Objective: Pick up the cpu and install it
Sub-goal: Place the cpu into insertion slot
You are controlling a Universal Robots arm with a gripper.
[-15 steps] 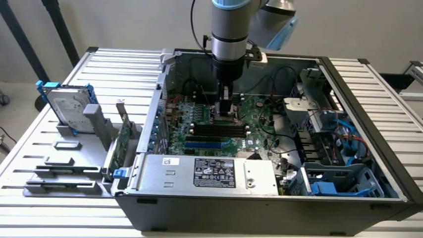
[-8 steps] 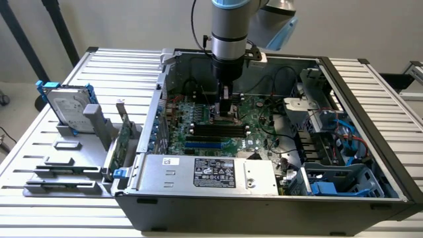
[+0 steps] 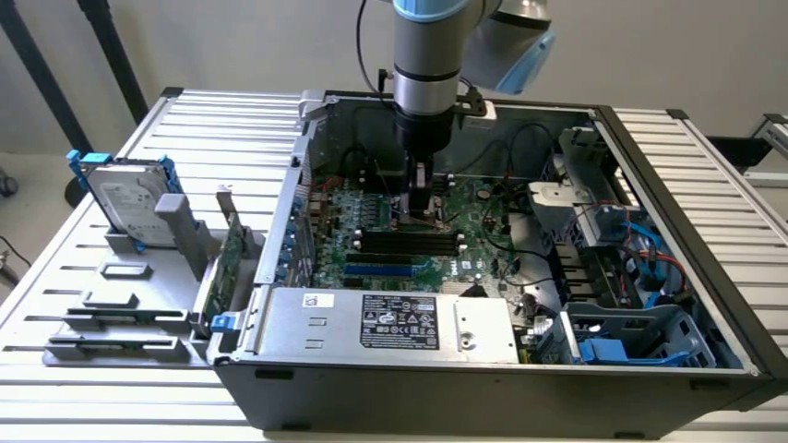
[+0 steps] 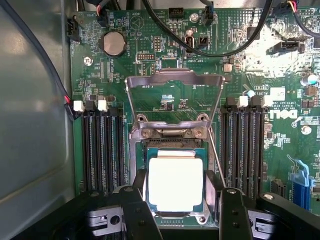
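- Wrist view, lower centre: cpu (image 4: pixel 175 182) lies in the socket (image 4: pixel 175 145) between the gripper (image 4: pixel 177 210) jaws, spread, apparently clamping it
- Judgement: keep the chip square and flat; retention frame (image 4: pixel 172 100) stands raised behind

gripper (image 4: pixel 177 212) fingers cut off by wrist view edge, their tips at both cpu (image 4: pixel 175 183) sides; in exterior view arm (image 3: pixel 431 55) cropped at top, socket hidden behind it

A pale, plain wall (image 3: pixel 221 46) is standing behind a table (image 3: pixel 87 406) of silver slatted metal. Dark diagonal struts (image 3: pixel 50 74) are leaning at the exterior view's left. Even, soft light is falling across the slats.
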